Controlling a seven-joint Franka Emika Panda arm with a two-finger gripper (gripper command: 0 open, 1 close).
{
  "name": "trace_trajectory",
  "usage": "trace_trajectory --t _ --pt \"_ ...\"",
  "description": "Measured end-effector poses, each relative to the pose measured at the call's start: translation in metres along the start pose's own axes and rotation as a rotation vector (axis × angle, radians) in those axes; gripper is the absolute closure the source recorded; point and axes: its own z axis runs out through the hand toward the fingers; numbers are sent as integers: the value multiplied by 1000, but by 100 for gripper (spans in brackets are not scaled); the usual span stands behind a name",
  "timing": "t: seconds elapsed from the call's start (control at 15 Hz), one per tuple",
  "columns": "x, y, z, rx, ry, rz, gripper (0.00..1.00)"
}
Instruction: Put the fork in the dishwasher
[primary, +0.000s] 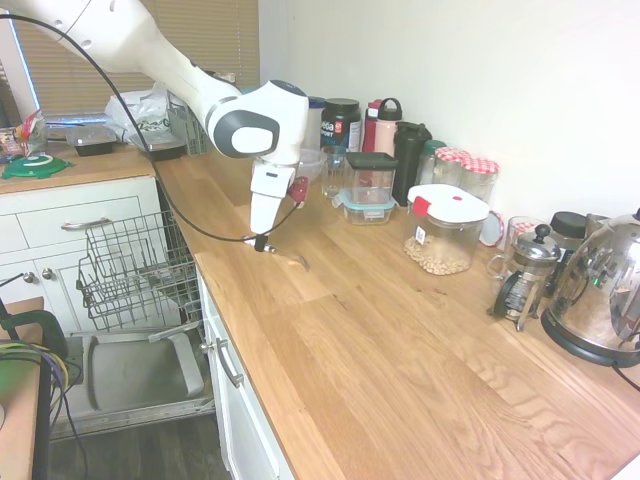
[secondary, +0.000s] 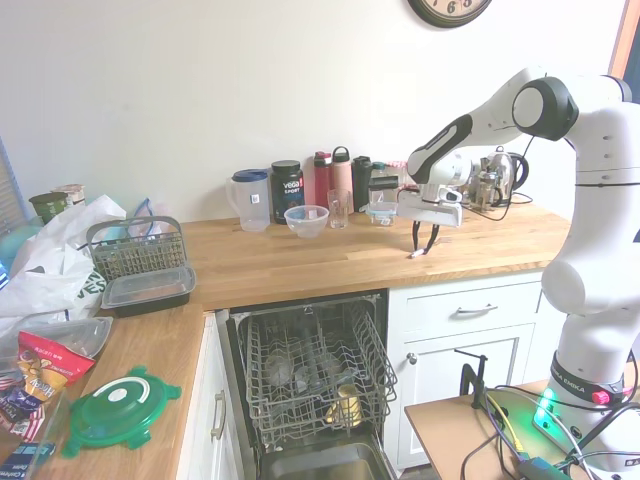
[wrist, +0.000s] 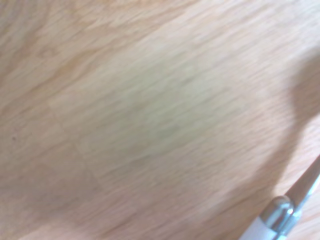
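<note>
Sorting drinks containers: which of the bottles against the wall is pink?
The pink bottle with a black cap, standing between the dark labelled tub and the black bottle.

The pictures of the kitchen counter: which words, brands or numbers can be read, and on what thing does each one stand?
"VEGA SPORT": on the black tub at the back of the counter.
Clock on the wall: only its lower rim shows; the numerals 6 and 5 can be read.
Label on the clear jar with the white lid: too small to read.
Snack packets: print too blurred to read.
</note>
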Motion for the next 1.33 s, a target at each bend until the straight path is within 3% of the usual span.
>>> trace_trajectory --t 0.27,0.53,0.8,1.13,1.33 --pt "-2 -1 -1 2 11 -1 100" --pt "-10 -1 -2 41 32 -10 100" --pt "-12 32 -15 88 64 -18 100" --pt "-44 82 -76 172 174 -116 100" --pt "-110 118 -109 211 267 -201 100"
